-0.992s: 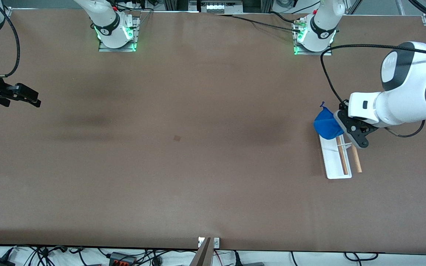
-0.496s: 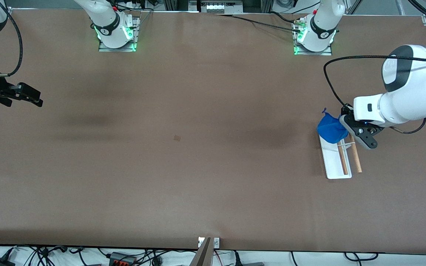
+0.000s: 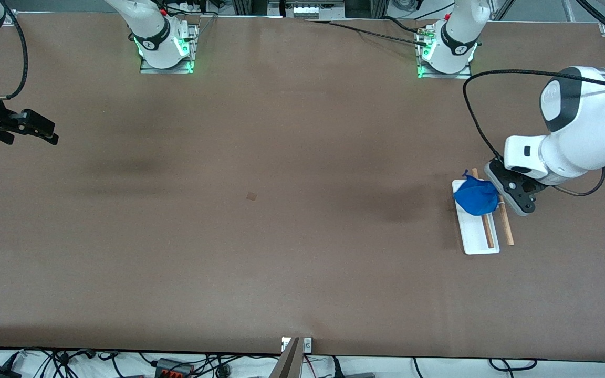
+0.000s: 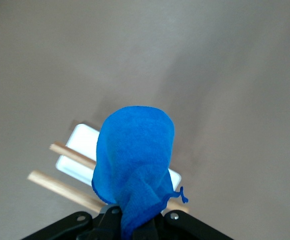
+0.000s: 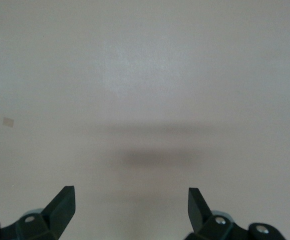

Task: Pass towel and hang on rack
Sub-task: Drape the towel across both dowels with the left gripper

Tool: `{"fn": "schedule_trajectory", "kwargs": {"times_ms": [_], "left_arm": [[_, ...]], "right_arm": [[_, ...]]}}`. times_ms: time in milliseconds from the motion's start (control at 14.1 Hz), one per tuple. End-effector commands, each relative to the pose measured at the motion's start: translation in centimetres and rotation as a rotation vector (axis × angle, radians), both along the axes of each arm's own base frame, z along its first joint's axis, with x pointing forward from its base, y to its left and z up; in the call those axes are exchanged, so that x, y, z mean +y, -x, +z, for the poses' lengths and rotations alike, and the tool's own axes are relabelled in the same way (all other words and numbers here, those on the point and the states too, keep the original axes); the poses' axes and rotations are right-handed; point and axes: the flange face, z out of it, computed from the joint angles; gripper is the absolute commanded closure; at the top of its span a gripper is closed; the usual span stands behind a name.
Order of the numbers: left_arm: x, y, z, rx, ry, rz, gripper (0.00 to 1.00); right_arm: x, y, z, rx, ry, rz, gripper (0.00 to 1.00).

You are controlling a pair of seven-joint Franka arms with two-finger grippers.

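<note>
Lowered since before, my left gripper (image 3: 498,195) clamps the towel (image 3: 475,196) over the rack (image 3: 481,239), whose rods run lengthwise toward the brown tabletop's (image 3: 281,210) front edge; my right gripper (image 5: 131,205) waits, jaws spread.

My high front camera looks down across the whole brown surface (image 3: 281,236) toward both arm bases. My left wrist camera looks closely down on the towel (image 4: 135,155) and rack (image 4: 77,150), also seen from the front. My right wrist camera faces bare surface.
</note>
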Motion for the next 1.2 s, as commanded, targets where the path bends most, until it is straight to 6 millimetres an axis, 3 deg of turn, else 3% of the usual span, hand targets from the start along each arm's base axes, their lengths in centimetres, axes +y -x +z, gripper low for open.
{"fn": "schedule_trajectory", "kwargs": {"times_ms": [0, 354, 496, 637, 992, 1133], "left_arm": [[1.4, 0.7, -0.8, -0.053, -0.022, -0.061, 1.00], [2.2, 0.4, 0.1, -0.080, -0.031, -0.115, 1.00], [2.5, 0.1, 1.5, -0.097, -0.058, -0.147, 1.00], [3.6, 0.0, 1.6, -0.102, -0.082, -0.188, 1.00], [6.0, 0.2, 1.0, -0.099, -0.082, -0.182, 1.00], [6.4, 0.9, -0.6, -0.085, -0.044, -0.150, 1.00]], "right_arm": [[0.1, 1.0, -0.1, 0.012, 0.013, -0.016, 0.00], [0.0, 3.9, -1.0, 0.000, 0.012, -0.018, 0.00], [0.1, 4.2, -0.2, 0.024, 0.010, -0.018, 0.00], [0.3, 4.1, 0.6, 0.041, 0.010, -0.014, 0.00], [0.3, 3.4, 0.7, 0.028, 0.004, -0.016, 0.00], [0.3, 3.3, 0.7, 0.027, 0.003, -0.018, 0.00]]}}
